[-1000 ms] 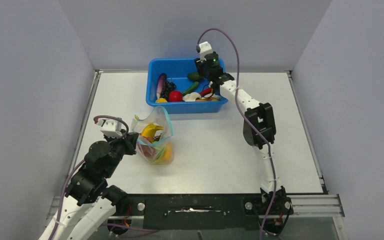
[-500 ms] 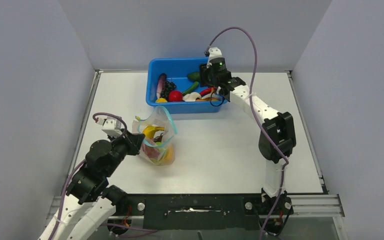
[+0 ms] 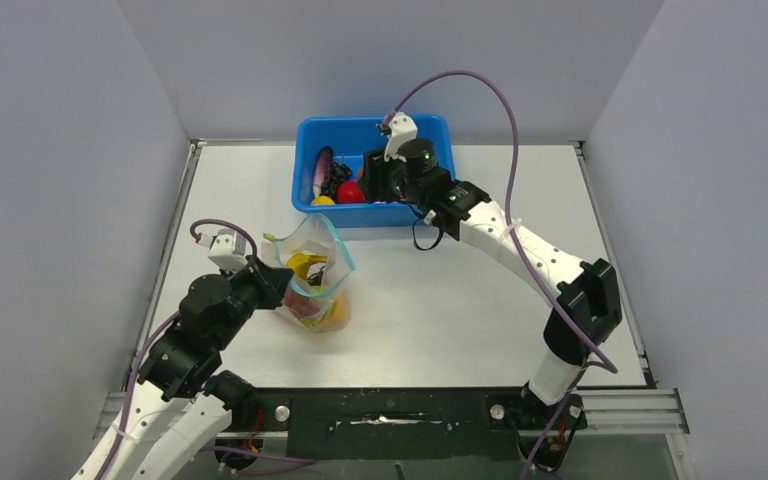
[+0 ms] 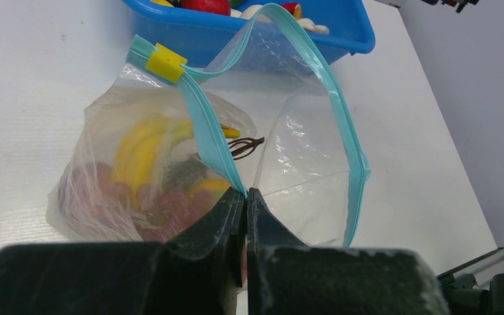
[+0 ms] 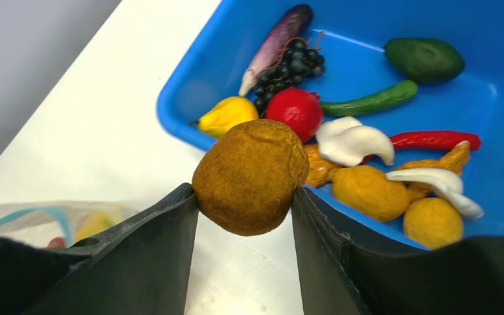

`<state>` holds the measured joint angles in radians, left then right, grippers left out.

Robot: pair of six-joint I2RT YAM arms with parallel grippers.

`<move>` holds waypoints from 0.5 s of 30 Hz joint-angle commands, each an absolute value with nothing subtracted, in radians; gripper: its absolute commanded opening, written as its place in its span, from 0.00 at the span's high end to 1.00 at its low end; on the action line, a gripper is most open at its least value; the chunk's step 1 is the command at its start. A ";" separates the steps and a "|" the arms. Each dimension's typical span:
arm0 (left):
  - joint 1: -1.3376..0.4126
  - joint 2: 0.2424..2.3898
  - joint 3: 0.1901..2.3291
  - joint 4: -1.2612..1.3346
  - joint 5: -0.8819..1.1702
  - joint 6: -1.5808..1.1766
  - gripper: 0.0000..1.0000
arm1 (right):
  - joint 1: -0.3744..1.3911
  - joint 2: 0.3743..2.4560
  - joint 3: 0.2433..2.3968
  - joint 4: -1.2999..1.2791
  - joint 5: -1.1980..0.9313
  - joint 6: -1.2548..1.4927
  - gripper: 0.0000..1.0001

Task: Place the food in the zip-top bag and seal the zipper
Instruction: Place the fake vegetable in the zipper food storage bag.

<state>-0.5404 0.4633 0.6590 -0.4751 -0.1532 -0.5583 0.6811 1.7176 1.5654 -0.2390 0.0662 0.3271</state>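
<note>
Brown round toy food (image 5: pixel 249 176) is leaving the rigid blue plastic tub (image 5: pixel 170 111), clamped in the right gripper (image 5: pixel 243 195), and swinging left toward the clear zip-top bag (image 4: pixel 302 151) at near left. The left gripper (image 4: pixel 245 197) is pinching its teal zipper (image 4: pixel 210 134), holding the mouth open.

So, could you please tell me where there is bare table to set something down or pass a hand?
Bare: the table right of the zip-top bag, from the blue tub to the near edge; also left of the tub. Crowded: the tub, and the bag, pinched by the left gripper.
</note>
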 commanded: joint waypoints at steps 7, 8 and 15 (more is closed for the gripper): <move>-0.535 0.470 0.661 -0.431 -0.186 -0.586 1.00 | 0.760 1.544 1.455 -0.099 -0.086 0.432 0.79; -0.535 0.473 0.661 -0.432 -0.186 -0.586 1.00 | 0.761 1.535 1.442 -0.084 -0.108 0.443 0.79; -0.534 0.472 0.661 -0.431 -0.187 -0.587 1.00 | 0.739 1.486 1.324 0.080 -0.321 0.546 0.79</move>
<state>-0.5404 0.4747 0.6502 -0.4755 -0.1753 -0.5766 0.7532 1.5440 1.3735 -0.0910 -0.1806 0.4599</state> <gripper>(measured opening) 0.015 0.501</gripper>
